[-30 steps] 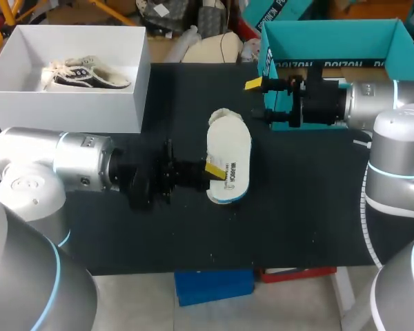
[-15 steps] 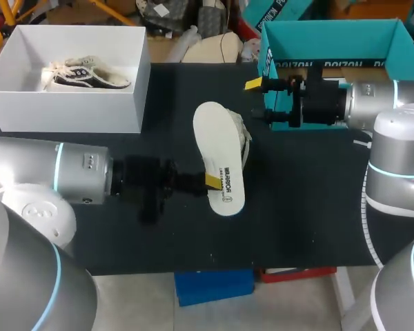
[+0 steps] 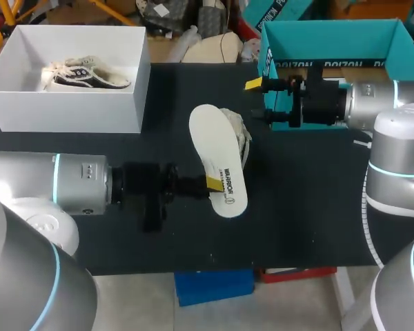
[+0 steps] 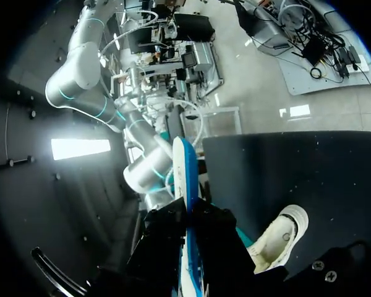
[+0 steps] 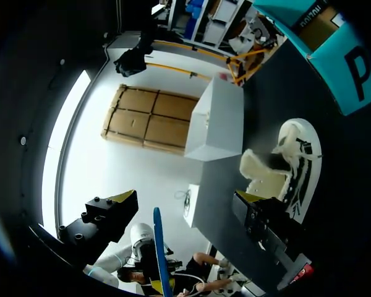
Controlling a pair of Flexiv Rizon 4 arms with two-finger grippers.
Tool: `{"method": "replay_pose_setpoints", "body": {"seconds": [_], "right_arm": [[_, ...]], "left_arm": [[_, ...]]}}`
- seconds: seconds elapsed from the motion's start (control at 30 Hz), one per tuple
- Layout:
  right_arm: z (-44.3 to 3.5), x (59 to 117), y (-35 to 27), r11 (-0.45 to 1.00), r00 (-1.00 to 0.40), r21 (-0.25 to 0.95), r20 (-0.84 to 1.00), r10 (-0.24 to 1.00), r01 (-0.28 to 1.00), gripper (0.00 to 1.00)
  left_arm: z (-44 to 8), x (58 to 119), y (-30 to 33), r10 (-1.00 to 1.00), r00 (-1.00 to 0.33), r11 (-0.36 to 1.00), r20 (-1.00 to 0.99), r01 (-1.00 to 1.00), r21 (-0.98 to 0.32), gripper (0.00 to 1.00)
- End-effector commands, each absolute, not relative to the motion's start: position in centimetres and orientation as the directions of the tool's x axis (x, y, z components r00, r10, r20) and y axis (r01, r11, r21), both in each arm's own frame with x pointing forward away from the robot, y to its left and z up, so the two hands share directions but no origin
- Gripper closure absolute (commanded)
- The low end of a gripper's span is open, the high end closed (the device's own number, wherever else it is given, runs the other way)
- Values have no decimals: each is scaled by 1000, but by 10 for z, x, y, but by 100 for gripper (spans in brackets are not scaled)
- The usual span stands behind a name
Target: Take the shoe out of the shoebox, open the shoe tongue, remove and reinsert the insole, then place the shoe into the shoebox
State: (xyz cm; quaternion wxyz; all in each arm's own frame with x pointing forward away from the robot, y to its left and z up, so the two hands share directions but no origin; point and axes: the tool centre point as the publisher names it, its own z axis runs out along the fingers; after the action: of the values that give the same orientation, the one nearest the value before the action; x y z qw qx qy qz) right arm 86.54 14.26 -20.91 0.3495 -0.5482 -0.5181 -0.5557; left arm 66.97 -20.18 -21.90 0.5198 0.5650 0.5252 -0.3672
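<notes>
**A:** What is the left end effector (image 3: pixel 212 183) holding?

**B:** It is pinching the white insole (image 3: pixel 214 148) near its heel end. The fingers are closed down to a narrow gap, one on each face. In the left wrist view the insole is standing edge-on between them, so the grip is flat against both sides, and that is probably what is keeping the thin sheet from flopping.

**A:** And the shoe?

**B:** The shoe (image 3: pixel 241 134) is lying on the black desk (image 3: pixel 303 207) near the middle, just beside and partly under the far half of the insole. The insole is hanging above it at a slant and not sitting inside. Judging by that, the job is somewhere in the remove-and-reinsert step.

**A:** Is the right arm helping?

**B:** Not at the moment. The right end effector (image 3: pixel 261 101) is hovering with its fingers spread wide and nothing between them, near the shoe's far side, in front of the teal box (image 3: pixel 331 27). I think it is waiting there to steady the shoe.

**A:** Where does the shoe go afterwards?

**B:** A second sneaker (image 3: pixel 90 74) is resting in the white shoebox (image 3: pixel 76 114) at the desk's far left, so that is looking like the destination.
</notes>
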Motion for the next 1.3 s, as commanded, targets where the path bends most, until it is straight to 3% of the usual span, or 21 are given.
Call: {"method": "replay_pose_setpoints", "body": {"seconds": [0.03,0.5,0.77,1.03,1.3], "right_arm": [[-210,865,145,-223,-154,193,971,182,956,0],[-210,865,145,-223,-154,193,971,182,956,0],[-210,865,145,-223,-154,193,971,182,956,0],[-210,865,145,-223,-154,193,971,182,956,0],[-210,865,145,-223,-154,193,971,182,956,0]], "left_arm": [[-243,674,-202,103,202,131,-974,968,215,100],[-246,716,-202,138,259,83,-956,959,272,100],[-251,744,-212,202,231,-37,-952,973,229,100],[-250,767,-219,235,285,-150,-929,955,255,100],[-254,787,-220,216,242,-137,-946,967,216,100]]}}
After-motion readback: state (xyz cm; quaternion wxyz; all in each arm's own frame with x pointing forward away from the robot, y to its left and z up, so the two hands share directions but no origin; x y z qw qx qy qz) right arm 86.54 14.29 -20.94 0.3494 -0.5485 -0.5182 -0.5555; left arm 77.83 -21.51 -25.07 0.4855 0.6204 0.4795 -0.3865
